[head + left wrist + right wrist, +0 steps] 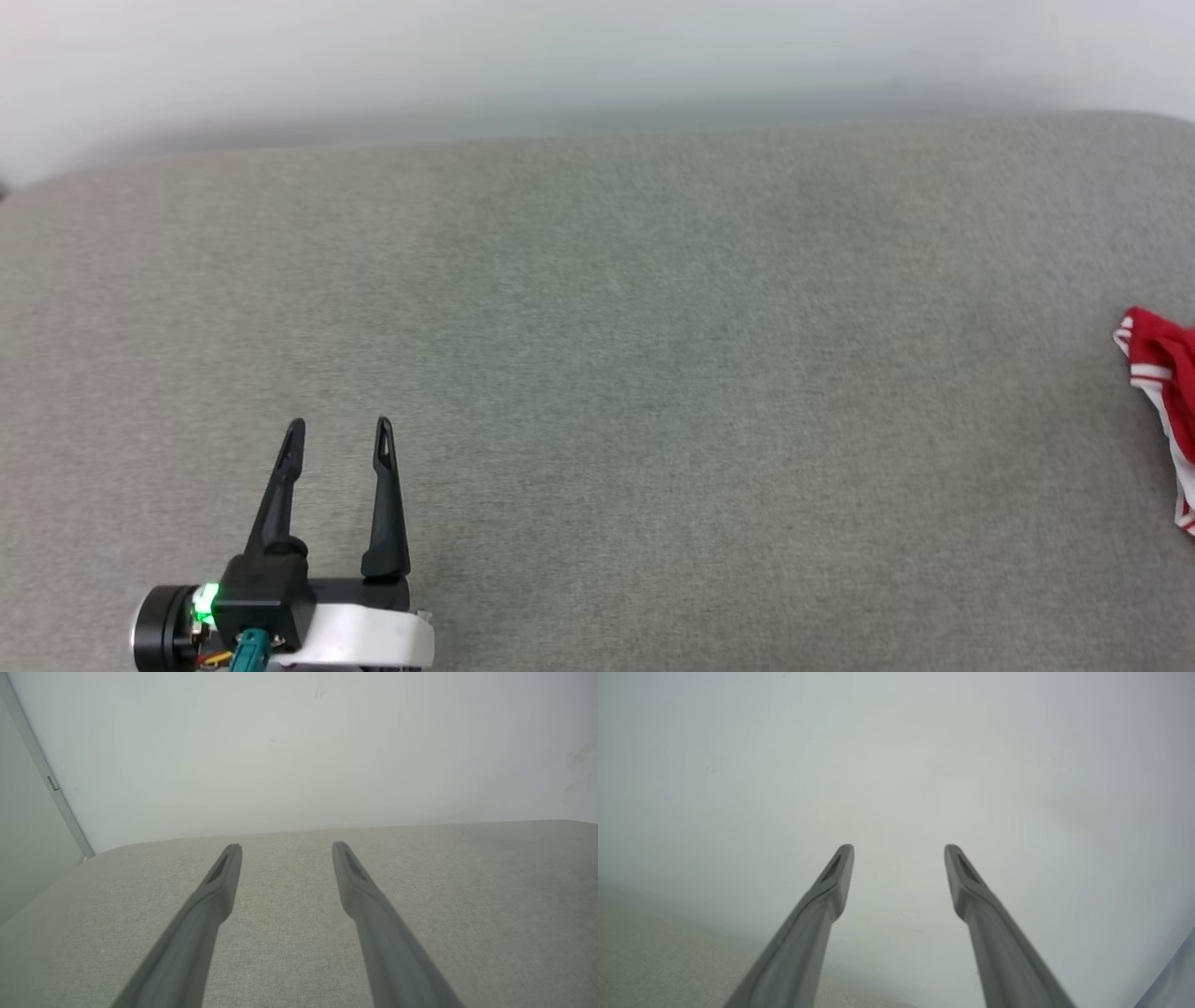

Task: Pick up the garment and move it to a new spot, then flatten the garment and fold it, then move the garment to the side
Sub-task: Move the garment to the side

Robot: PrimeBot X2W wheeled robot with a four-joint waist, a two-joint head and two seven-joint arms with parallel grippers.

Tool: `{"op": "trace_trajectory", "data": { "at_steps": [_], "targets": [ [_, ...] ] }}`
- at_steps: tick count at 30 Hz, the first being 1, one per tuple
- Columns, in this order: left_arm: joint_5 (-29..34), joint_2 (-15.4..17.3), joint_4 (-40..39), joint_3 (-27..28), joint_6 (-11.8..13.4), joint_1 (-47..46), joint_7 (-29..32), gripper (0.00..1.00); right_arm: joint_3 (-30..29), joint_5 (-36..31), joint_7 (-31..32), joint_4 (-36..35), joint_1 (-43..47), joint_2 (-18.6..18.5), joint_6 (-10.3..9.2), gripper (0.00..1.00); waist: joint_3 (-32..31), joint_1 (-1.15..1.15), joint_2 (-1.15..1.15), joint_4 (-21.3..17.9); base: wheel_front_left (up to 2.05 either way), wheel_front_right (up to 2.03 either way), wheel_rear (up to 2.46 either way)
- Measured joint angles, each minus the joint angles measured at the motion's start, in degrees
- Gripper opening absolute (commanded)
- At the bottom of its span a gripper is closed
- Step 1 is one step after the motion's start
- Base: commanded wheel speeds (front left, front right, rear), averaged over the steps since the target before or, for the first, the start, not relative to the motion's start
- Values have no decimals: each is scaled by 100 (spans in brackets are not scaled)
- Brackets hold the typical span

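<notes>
The left gripper and right gripper hold their fingers apart, empty. The red-and-white garment, mostly beyond the head view's right edge, might slide off the tabletop unnoticed.

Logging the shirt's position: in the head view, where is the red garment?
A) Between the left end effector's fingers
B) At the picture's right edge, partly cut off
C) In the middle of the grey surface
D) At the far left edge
B: the garment lies on the grey surface at the right edge, far from the open left end effector.
</notes>
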Motion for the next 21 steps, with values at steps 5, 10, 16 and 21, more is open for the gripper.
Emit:
{"op": "trace_trajectory", "data": {
  "at_steps": [5,10,16,21],
  "targets": [
    [2,-14,112,-12,-1,121,0,100,33,-30,-75,-716,716,816,0,100,-286,0,0,205,0,0,0],
    [5,-21,214,-18,-12,232,0,100,85,130,-90,-1200,1629,1434,0,100,-499,0,0,361,0,0,0],
    [11,-30,315,-29,-40,381,0,100,-63,357,-89,-1271,2620,1975,0,100,-692,0,0,460,0,0,0],
    [55,-34,412,-33,-53,516,0,100,-208,467,-89,-1413,3303,2237,0,100,-858,0,0,479,0,0,0]
  ]
}}
